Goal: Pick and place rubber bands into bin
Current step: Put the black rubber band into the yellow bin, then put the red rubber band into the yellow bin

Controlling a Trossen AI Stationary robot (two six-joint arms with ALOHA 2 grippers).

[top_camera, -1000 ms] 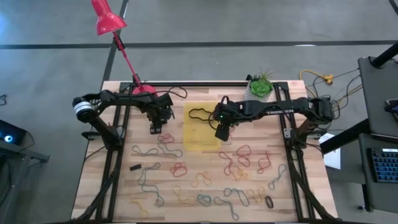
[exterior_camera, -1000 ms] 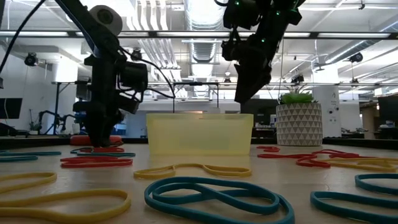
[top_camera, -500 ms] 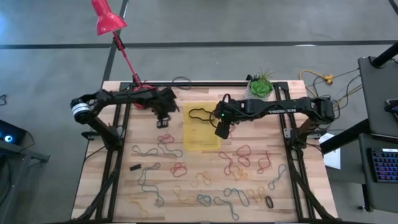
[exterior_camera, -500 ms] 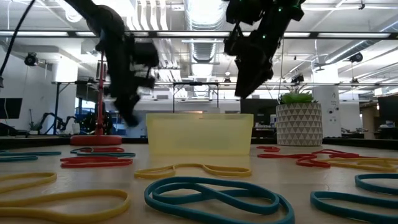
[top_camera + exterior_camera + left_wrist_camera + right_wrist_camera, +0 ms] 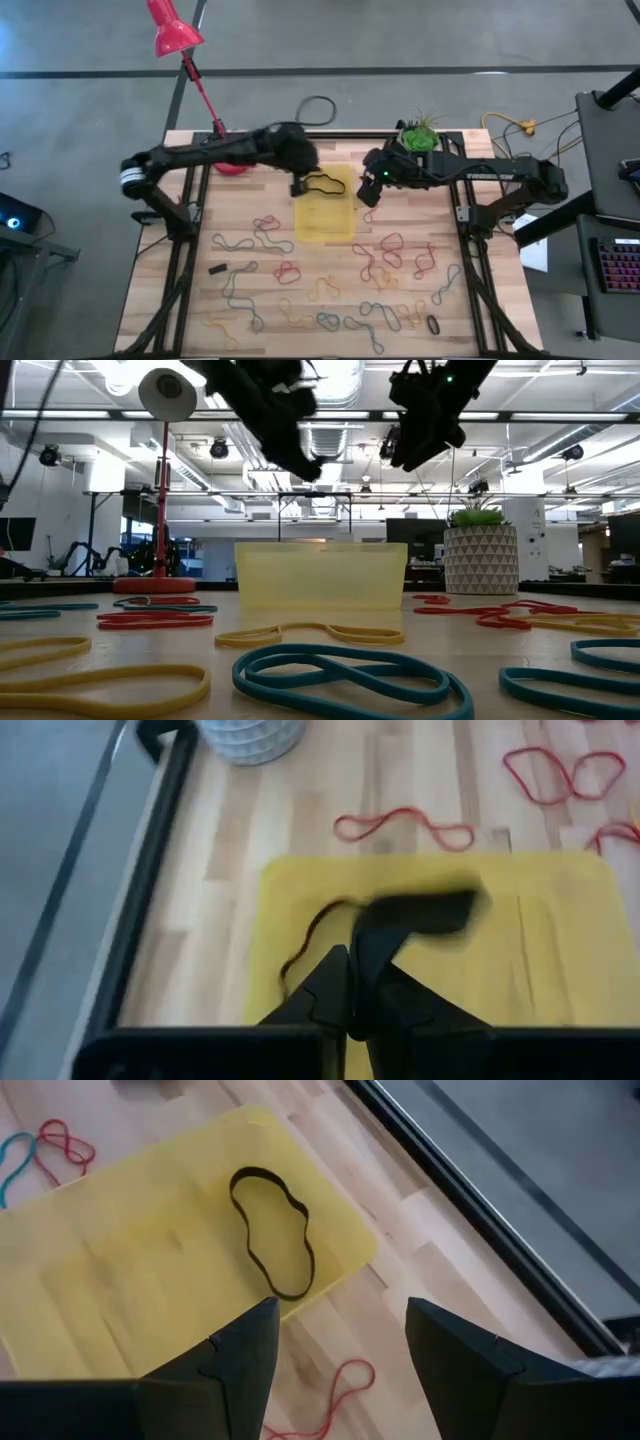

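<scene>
The yellow bin [image 5: 325, 210] stands in the table's middle. One black rubber band [image 5: 322, 184] lies inside it at the far end, also seen in the right wrist view [image 5: 272, 1245]. My left gripper [image 5: 298, 186] hangs above the bin's far left corner, shut on another black band [image 5: 420, 910], which shows blurred. My right gripper [image 5: 372, 192] hangs open above the table just right of the bin [image 5: 130, 1270], nothing between its fingers [image 5: 240, 1355]. Many coloured bands [image 5: 330, 290] lie flat on the near half of the table. My left gripper pinches one end of the black band [image 5: 365, 942] between its two fingertips. The fingers slant down from the table's left. The rest of the band [image 5: 450, 905] sticks out beyond the tips, lifted clear above the bin's floor [image 5: 560, 950].
A white ribbed plant pot [image 5: 417, 140] stands at the far right of the bin. A red desk lamp [image 5: 175, 35] has its base [image 5: 232, 165] at the far left. A red band [image 5: 265, 222] lies left of the bin, and a small black block [image 5: 217, 268] nearer the front.
My left gripper has risen from the table beside the red band and swung toward the right and far side, ending above the bin's far left corner and tipped less steeply. My right gripper has lifted and drawn toward the table's right and far side, off the bin's right edge.
</scene>
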